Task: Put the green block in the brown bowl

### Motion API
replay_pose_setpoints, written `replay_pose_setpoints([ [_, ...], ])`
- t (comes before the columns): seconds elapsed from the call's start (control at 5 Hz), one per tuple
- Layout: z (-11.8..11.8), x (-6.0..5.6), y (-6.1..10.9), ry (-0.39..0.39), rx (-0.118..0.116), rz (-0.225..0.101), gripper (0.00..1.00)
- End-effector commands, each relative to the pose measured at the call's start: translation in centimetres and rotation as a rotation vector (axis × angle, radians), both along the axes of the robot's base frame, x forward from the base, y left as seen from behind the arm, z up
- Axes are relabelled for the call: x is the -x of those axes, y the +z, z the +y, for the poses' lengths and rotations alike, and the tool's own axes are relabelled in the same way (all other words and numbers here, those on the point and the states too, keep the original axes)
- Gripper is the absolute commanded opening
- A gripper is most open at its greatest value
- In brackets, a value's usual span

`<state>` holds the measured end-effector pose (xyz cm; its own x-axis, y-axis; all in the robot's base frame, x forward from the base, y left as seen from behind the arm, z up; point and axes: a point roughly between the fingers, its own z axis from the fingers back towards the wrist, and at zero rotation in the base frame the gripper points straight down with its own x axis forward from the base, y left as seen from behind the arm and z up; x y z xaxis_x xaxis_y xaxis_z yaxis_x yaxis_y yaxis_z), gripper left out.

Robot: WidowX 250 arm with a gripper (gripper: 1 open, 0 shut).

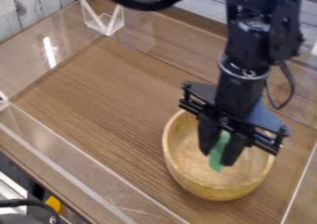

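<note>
The green block (221, 155) hangs upright between the fingers of my gripper (224, 144), which is shut on its upper part. Its lower end reaches down inside the brown bowl (186, 168), a round light wooden bowl at the lower right of the table. The black arm comes down from the top right and covers the bowl's far rim. Whether the block's lower end touches the bowl's floor I cannot tell.
A wood-grain tabletop (111, 89) is ringed by low clear plastic walls (50, 144). A clear folded plastic stand (104, 18) sits at the back left corner. A black and yellow object (44, 209) shows below the front edge.
</note>
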<state>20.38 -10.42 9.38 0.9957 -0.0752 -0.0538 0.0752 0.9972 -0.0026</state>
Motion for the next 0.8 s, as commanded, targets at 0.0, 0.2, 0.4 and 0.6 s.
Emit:
replay_pose_setpoints([
  [0.0, -0.1, -0.6, 0.1, -0.081, 0.029, -0.041, 0.0],
  [0.2, 0.2, -0.3, -0.8, -0.141, 0.045, -0.04, 0.0],
  [0.4, -0.2, -0.6, -1.5, -0.179, 0.056, -0.046, 0.0],
  [0.6, -0.5, -0.6, -1.3, -0.204, 0.066, -0.055, 0.0],
])
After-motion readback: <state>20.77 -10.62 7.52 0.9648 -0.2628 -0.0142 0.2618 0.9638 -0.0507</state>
